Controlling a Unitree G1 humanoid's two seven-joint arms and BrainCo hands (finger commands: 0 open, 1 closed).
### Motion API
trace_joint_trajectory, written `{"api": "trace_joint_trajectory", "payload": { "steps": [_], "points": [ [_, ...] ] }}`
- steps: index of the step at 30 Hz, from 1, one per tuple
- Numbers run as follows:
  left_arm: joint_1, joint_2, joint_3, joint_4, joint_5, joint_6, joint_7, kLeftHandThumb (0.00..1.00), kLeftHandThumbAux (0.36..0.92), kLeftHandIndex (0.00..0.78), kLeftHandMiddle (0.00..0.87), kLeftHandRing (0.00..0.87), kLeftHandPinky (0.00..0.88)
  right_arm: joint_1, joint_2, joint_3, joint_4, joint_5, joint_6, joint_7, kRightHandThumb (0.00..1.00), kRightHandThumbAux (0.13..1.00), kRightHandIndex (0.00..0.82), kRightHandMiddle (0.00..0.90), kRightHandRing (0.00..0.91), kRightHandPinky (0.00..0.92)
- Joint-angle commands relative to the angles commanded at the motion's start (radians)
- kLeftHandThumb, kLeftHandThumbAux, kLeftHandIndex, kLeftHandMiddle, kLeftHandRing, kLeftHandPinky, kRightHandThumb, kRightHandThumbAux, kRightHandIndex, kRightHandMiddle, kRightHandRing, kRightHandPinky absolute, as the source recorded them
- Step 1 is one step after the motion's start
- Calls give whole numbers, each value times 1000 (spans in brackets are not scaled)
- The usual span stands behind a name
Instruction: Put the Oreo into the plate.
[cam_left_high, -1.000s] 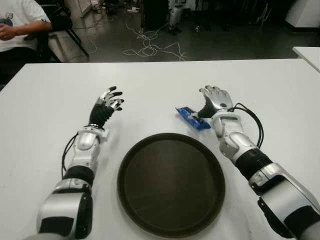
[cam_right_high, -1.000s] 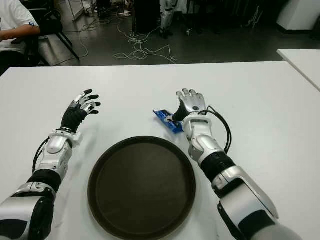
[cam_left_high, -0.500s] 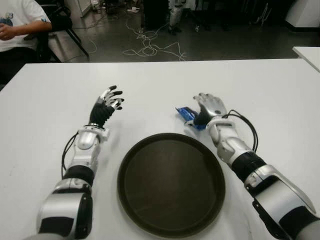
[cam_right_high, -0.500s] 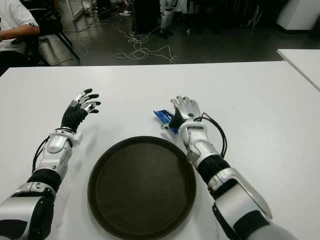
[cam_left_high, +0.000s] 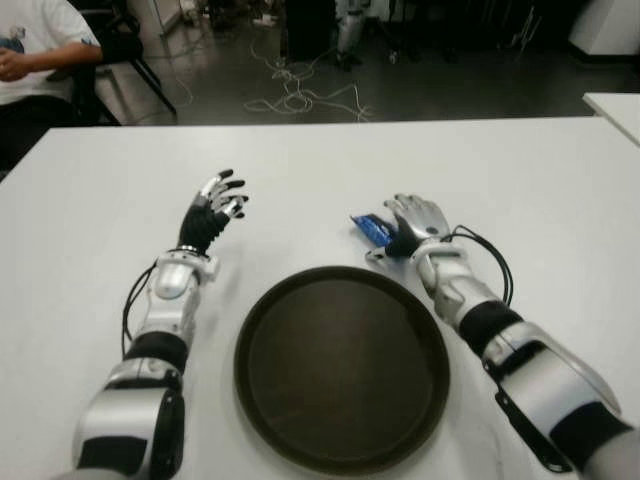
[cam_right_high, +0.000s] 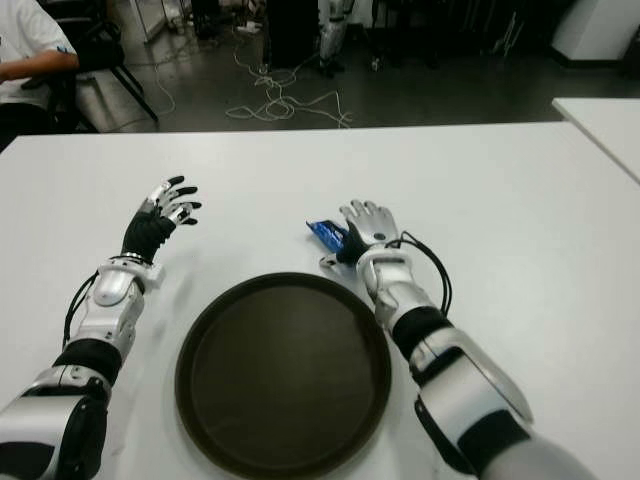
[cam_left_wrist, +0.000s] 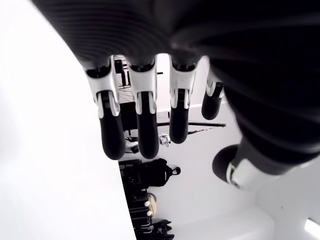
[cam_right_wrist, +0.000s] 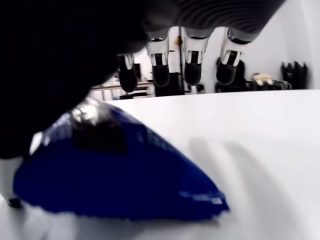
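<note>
— Oreo packet (cam_left_high: 373, 229), where does it sit?

— It is a blue wrapper lying flat on the white table (cam_left_high: 330, 170), right under the right hand (cam_left_high: 412, 224). Most of the packet sticks out on the hand's inner side, toward the robot's left, and the rest is hidden beneath the palm.

— Is the hand gripping it?

— Not that I can see. In the right wrist view the fingers (cam_right_wrist: 192, 62) reach straight out above the table, past the far edge of the wrapper (cam_right_wrist: 120, 172), and are not curled round it. The palm hovers close over the packet; whether it touches I cannot tell.

— And the plate?

— The dark round plate (cam_left_high: 341, 368) lies just behind that hand, on the robot's side of it, with its rim near the wrist. The packet is outside the rim, near it but apart.

— What about the other hand?

— The left hand (cam_left_high: 213, 211) shows well off to the left of the right hand, beyond the plate's left edge. Its fingers (cam_left_wrist: 112, 130) are spread and relaxed, holding nothing.

— Anything else in view?

— A person (cam_left_high: 38, 50) in a white shirt sits past the table's far left corner, and cables (cam_left_high: 300, 98) lie on the floor beyond the table.
</note>
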Motion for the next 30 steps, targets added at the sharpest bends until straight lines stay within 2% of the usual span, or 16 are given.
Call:
{"api": "trace_joint_trajectory", "payload": {
  "steps": [13,15,18,24,26,30],
  "points": [
    [1,1,9,0,-14,0,-22,169,622,119,206,253,345,-32,7,-8,72,31,-15,-19,0,566,0,2,29,99],
    [1,1,11,0,-17,2,-27,176,619,119,207,252,342,-35,7,-13,83,38,-18,-29,0,567,1,20,53,127],
    [1,0,12,-1,-19,3,-28,185,616,116,207,249,341,-42,6,-18,99,47,-21,-40,0,573,36,72,115,191],
    [1,1,10,-1,-21,6,-26,188,612,116,206,251,348,-52,0,-22,112,61,-33,-53,0,589,114,136,176,233],
    [1,2,10,-2,-22,7,-27,182,611,116,208,251,347,-55,-5,-25,114,67,-40,-57,0,621,204,225,263,317],
    [4,3,7,-8,-19,7,-26,168,610,117,202,250,348,-61,-9,-33,116,76,-47,-50,0,643,302,307,342,389]
  ]
}}
